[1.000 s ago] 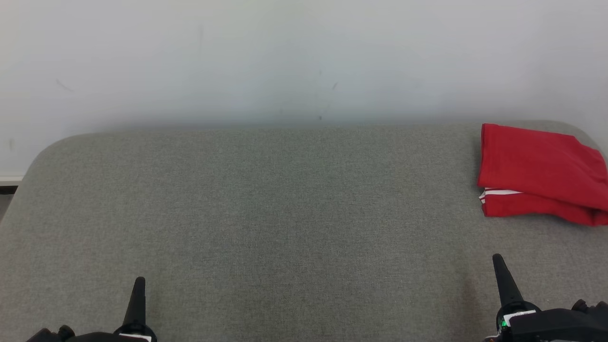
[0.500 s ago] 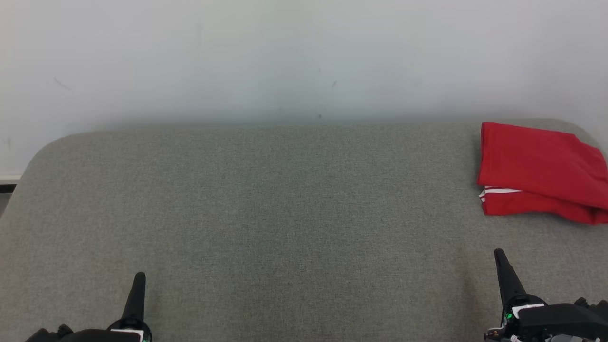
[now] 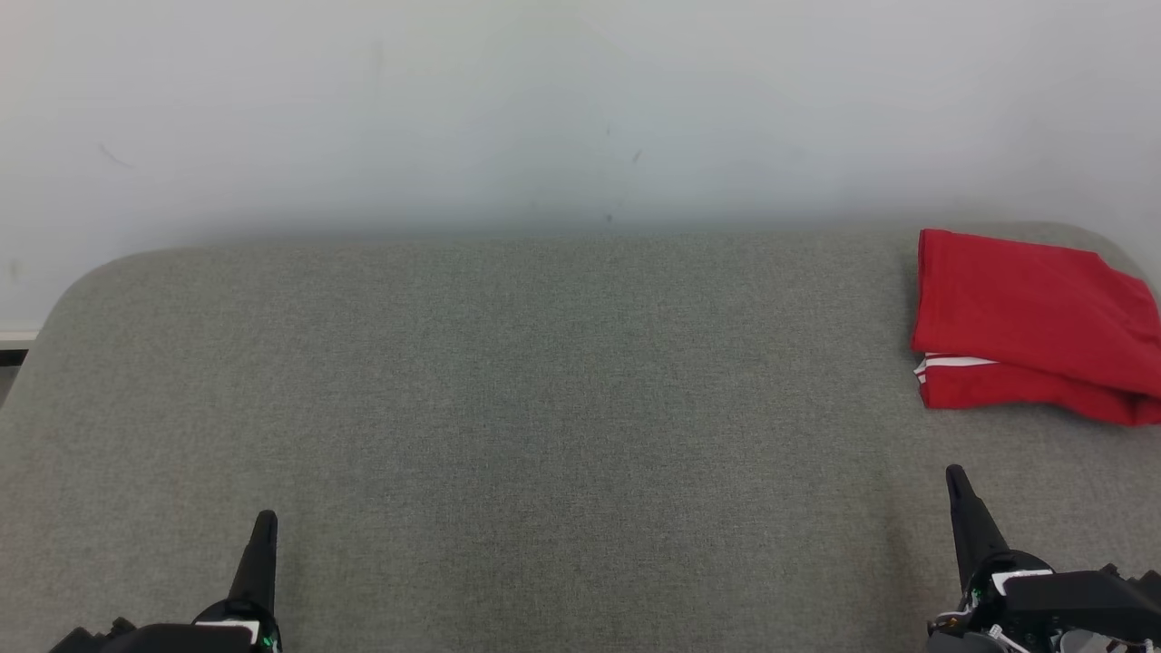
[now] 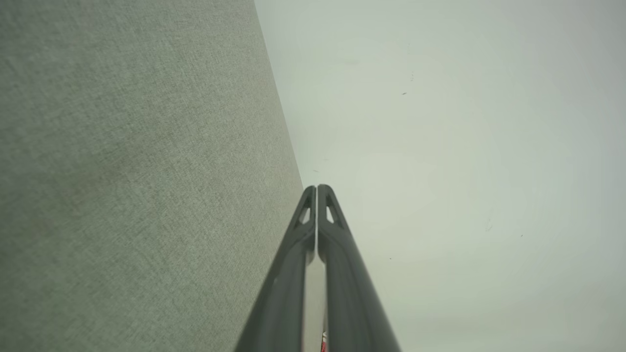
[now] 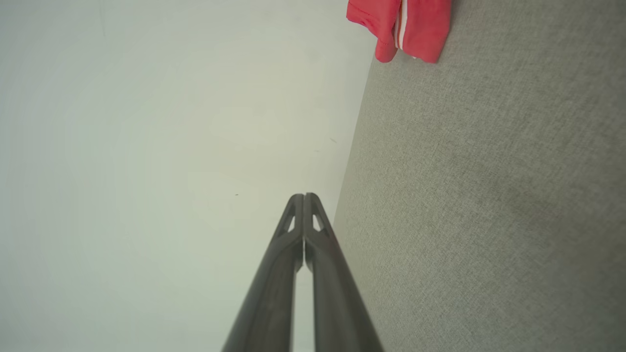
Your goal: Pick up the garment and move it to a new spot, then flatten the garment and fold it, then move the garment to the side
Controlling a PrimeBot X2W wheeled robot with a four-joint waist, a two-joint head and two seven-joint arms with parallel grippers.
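Observation:
The garment [image 3: 1029, 322] is red with a white stripe at its edge and lies folded at the far right of the grey padded surface [image 3: 544, 390]. The right wrist view catches the garment [image 5: 406, 27] at its top edge. My left gripper [image 3: 263, 524] is shut and empty at the lower left, far from the cloth. In the left wrist view the left gripper [image 4: 317, 188] has its tips pressed together. My right gripper [image 3: 954, 476] is shut and empty at the lower right, a short way in front of the garment. The right gripper [image 5: 304, 197] shows closed tips too.
A pale wall [image 3: 544, 109] rises right behind the padded surface. The surface has rounded corners at the far left [image 3: 100, 272] and far right. A strip of dark floor [image 3: 9, 358] shows past its left edge.
The whole head view has slid slightly, so the camera has moved. Both grippers sit a little higher in it than before. The garment has not moved on the surface.

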